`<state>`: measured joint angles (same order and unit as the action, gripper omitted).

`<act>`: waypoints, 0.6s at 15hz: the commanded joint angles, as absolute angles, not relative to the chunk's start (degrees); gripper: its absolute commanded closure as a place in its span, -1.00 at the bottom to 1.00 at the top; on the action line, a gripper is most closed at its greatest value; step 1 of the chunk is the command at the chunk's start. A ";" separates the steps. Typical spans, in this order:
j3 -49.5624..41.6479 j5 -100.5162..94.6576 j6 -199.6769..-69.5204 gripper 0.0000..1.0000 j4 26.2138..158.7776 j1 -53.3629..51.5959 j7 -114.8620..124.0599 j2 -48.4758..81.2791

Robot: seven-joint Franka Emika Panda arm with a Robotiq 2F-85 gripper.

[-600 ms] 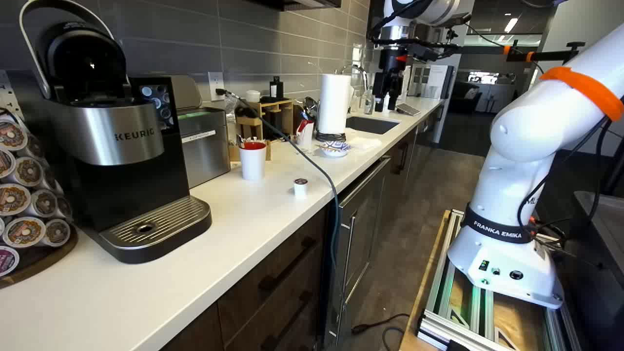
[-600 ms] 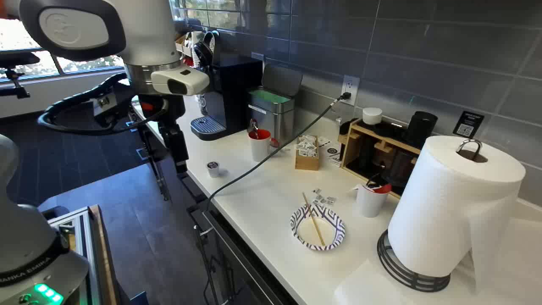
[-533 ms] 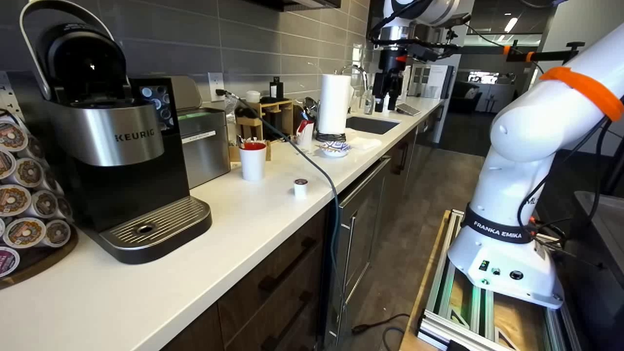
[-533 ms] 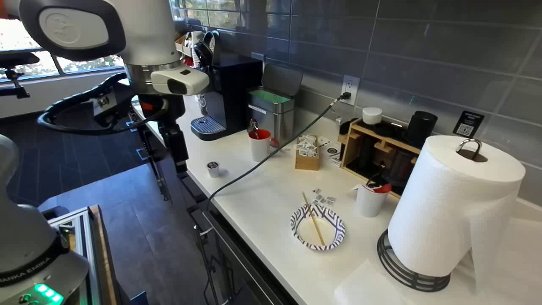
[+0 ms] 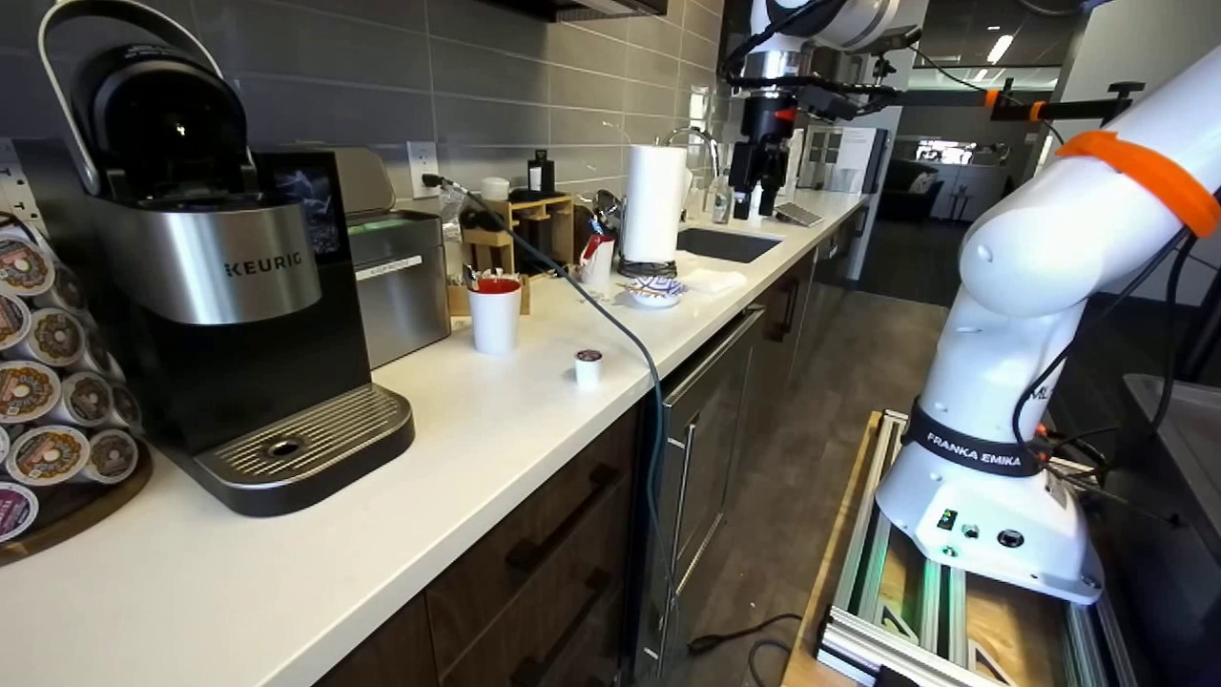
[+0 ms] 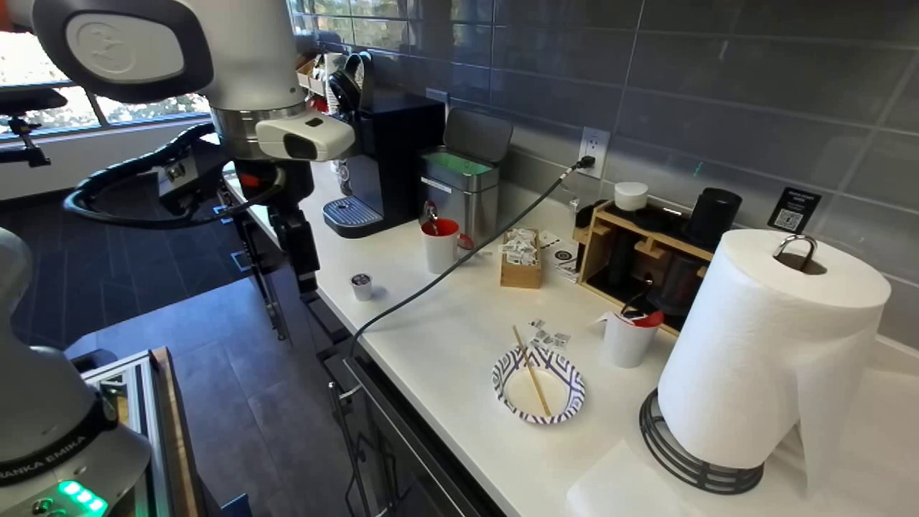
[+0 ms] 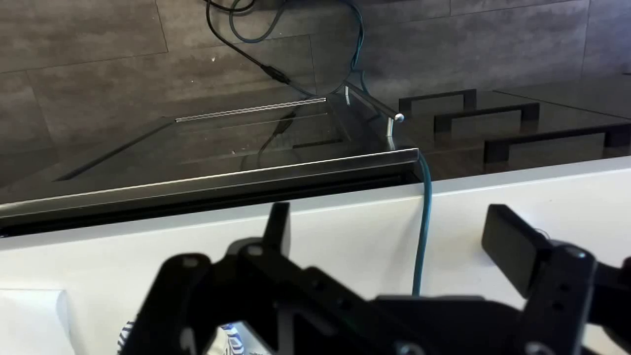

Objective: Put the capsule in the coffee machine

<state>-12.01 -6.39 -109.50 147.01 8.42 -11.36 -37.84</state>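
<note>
The capsule, a small white cup with a brown top, stands upright on the white counter in both exterior views [image 5: 588,369] [image 6: 361,289]. It does not show clearly in the wrist view. The black and silver Keurig coffee machine [image 5: 205,262] has its handle raised and its top open; it also shows from the side in an exterior view [image 6: 406,147]. My gripper [image 5: 754,204] hangs pointing down above the counter, apart from the capsule. It also shows in an exterior view [image 6: 307,281]. In the wrist view the gripper [image 7: 388,229] is open, with nothing between its fingers.
A cable [image 6: 467,255] runs from the wall outlet across the counter and over its front edge. A white cup with red inside [image 5: 496,315], a metal bin [image 5: 403,286], a patterned bowl [image 6: 502,388] and a paper towel roll [image 6: 761,359] stand on the counter. A capsule rack [image 5: 52,396] is beside the machine.
The picture on the coffee machine's screen has changed. The arm, the gripper and the capsule have not visibly moved.
</note>
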 commanded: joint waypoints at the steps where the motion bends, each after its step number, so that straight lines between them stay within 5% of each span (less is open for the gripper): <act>1: -11.89 -6.30 -109.39 -1.00 146.90 8.56 -11.44 -37.80; 9: -1.29 3.07 -118.12 -1.00 145.72 4.37 6.86 -34.01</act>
<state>-5.05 0.21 -115.01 146.62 5.56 -0.64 -36.56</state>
